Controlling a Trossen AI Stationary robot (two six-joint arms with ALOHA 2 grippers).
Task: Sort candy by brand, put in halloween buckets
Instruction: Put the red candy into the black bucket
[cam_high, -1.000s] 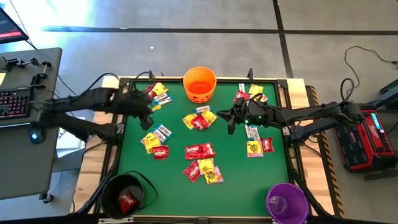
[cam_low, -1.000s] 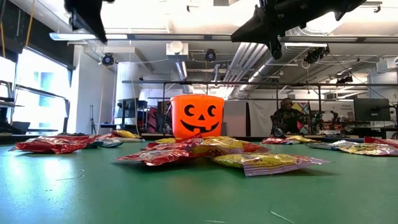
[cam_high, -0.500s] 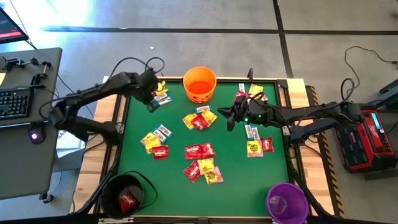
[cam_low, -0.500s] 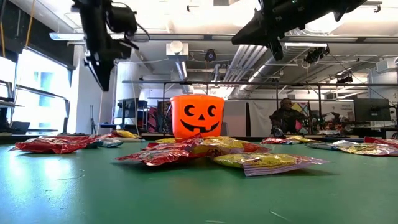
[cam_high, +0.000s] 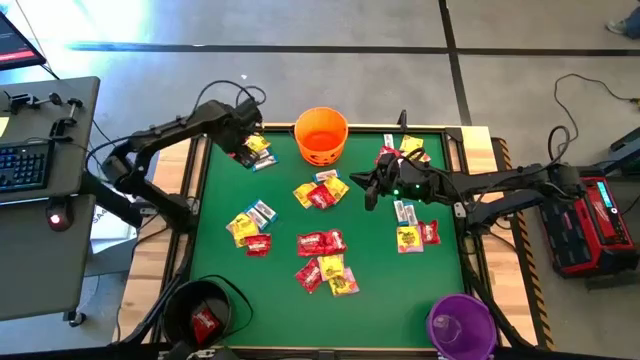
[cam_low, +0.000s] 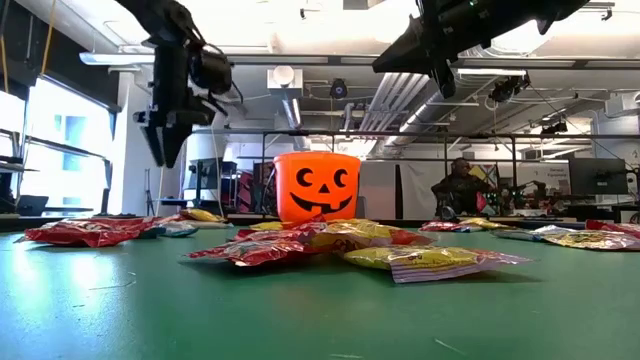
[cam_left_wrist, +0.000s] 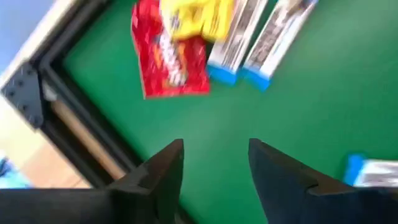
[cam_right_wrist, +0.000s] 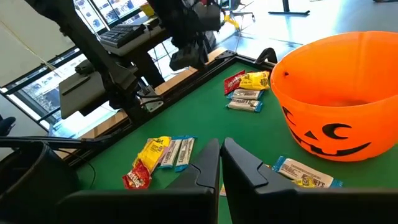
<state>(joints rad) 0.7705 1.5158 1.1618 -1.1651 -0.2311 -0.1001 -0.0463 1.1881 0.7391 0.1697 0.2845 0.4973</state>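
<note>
Two end effectors, left parted and empty above candy, right shut

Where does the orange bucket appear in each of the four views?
High view: orange bucket at top centre of the green table.
Low view: centre, face toward the camera.
Left wrist view: not in it.
Right wrist view: at the right edge.
Shared landmark: the green table.
</note>
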